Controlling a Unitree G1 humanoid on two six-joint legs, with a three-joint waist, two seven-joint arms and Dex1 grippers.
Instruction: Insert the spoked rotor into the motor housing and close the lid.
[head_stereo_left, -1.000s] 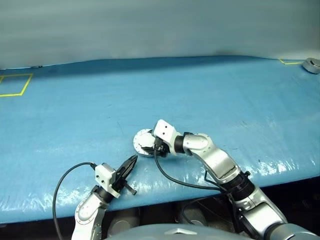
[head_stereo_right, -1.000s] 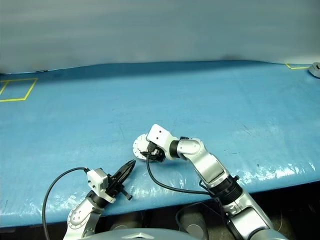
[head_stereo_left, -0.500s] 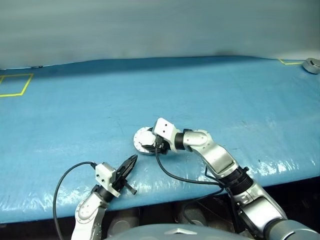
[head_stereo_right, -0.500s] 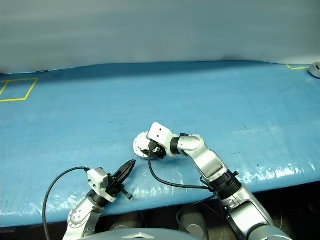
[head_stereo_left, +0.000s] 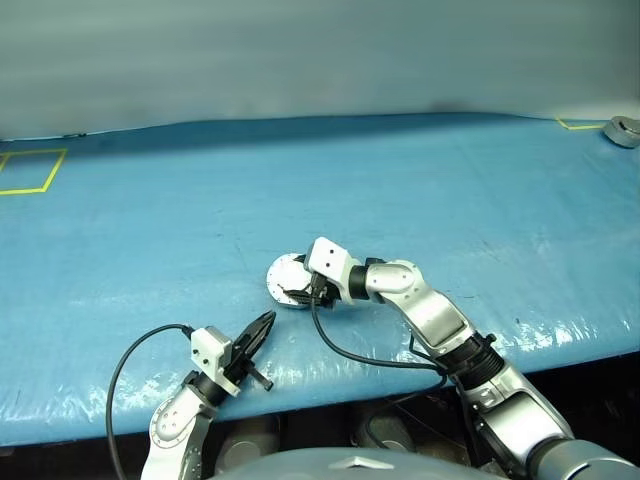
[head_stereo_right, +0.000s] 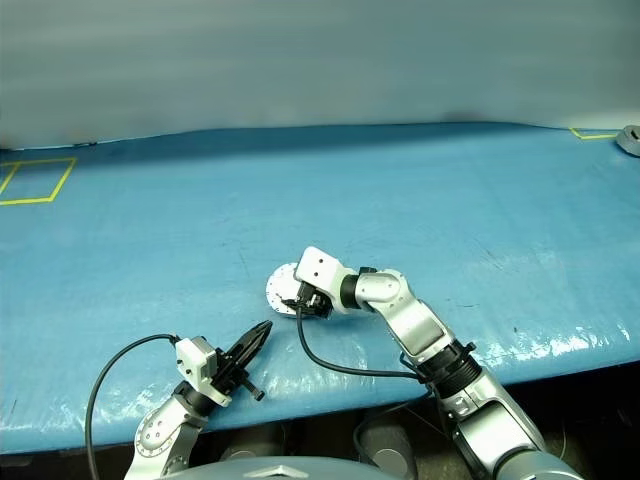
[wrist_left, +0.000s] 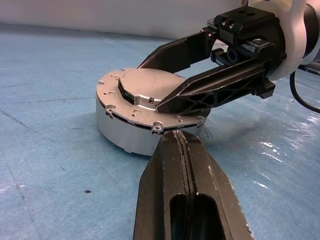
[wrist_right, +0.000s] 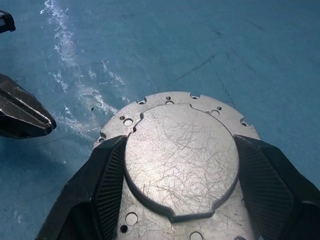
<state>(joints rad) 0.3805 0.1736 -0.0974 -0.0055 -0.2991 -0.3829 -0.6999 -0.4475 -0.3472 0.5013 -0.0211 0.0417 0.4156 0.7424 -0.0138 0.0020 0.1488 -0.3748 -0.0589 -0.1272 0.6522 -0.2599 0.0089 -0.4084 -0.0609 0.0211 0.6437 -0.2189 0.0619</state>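
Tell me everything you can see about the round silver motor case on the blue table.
The motor housing is a short round silver-grey metal case standing flat on the blue table, near its front edge. Its top is closed by a scratched metal plate with a raised round centre and small holes around the rim; a dark seam runs around the side below it. The right gripper straddles the raised centre with jaws spread to either side. The left gripper points at it, jaws shut, apart from it.
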